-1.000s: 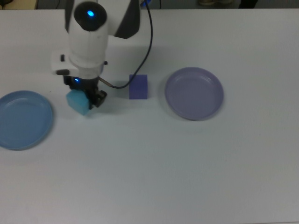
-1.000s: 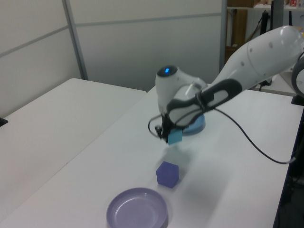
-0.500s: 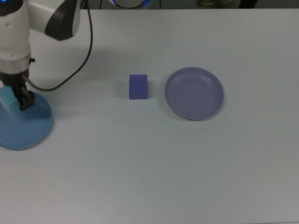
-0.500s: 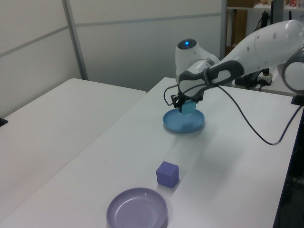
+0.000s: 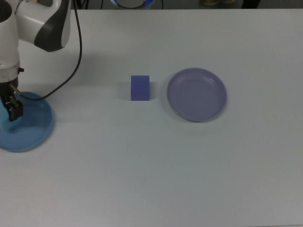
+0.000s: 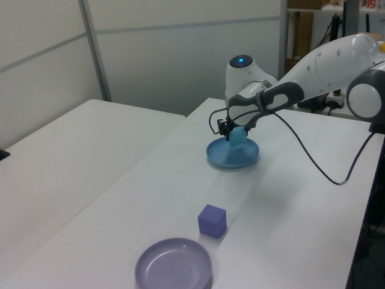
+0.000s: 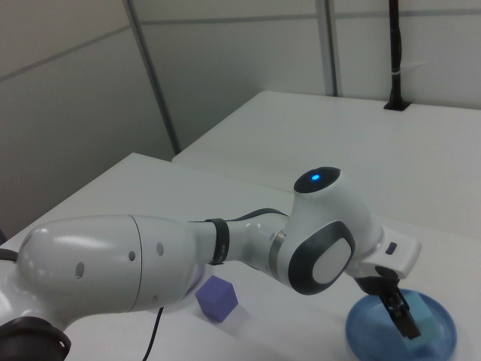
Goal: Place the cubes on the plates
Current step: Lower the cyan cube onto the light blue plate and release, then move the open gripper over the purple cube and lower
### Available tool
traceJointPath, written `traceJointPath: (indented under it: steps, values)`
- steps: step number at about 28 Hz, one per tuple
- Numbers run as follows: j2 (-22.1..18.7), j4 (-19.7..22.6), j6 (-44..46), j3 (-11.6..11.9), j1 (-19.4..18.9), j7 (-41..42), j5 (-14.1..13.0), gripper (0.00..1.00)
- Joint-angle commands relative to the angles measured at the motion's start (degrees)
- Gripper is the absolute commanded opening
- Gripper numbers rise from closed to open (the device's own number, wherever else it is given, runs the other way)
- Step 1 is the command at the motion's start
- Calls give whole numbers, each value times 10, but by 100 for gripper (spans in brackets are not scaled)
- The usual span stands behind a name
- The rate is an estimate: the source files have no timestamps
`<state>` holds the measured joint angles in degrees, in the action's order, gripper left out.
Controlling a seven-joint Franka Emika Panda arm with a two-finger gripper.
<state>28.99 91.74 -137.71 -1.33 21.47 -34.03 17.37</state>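
My gripper [image 6: 236, 133] is opening around the light cyan cube [image 6: 239, 136], low over the light blue plate [image 6: 231, 158]. In the right view the cube [image 7: 427, 317] sits at the plate's [image 7: 368, 331] surface beside a dark finger [image 7: 398, 312]; whether it touches I cannot tell. In the top view the gripper [image 5: 7, 113] is at the far left over the blue plate [image 5: 31, 125]. The indigo-purple cube [image 5: 140, 88] rests on the table just left of the empty lavender plate [image 5: 196, 94].
A black cable [image 5: 71, 71] loops from the arm [image 5: 28, 23] over the table's left part in the top view. In the left view the table [image 6: 289, 229] ends at its right edge, beside the arm's base.
The gripper carried the cyan cube from beside the purple cube leftward in the top view to the blue plate, then lowered it onto or just above the plate.
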Motion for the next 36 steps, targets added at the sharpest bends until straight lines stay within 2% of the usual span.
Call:
traceJointPath:
  steps: [1, 5, 9, 10, 11, 13, 15, 16, 17, 20, 26, 29, 31, 36]
  values:
    - [-5, 4, 1, 0, -7, 19, 14, 100]
    - [-11, 4, 4, -2, -9, 22, 13, 100]
    - [-55, 9, 62, -11, -8, 37, -1, 100]
    - [-64, 12, 85, -17, -8, 53, -13, 100]
    - [-87, 14, 143, -34, -8, 107, -52, 100]
    - [-108, 13, 215, -47, -9, 184, -96, 100]
    - [-123, 12, 287, -55, -15, 259, -129, 100]
    - [-134, 9, 351, -58, -29, 307, -147, 100]
    - [-139, 8, 378, -58, -39, 319, -152, 100]
    - [-148, 9, 430, -59, -81, 325, -147, 100]
    - [-157, 38, 428, -58, -154, 325, -131, 100]
    - [-161, 61, 394, -58, -186, 318, -131, 100]
    - [-179, 104, 332, -57, -211, 298, -131, 100]
    - [-184, 167, 247, -57, -237, 288, -125, 100]
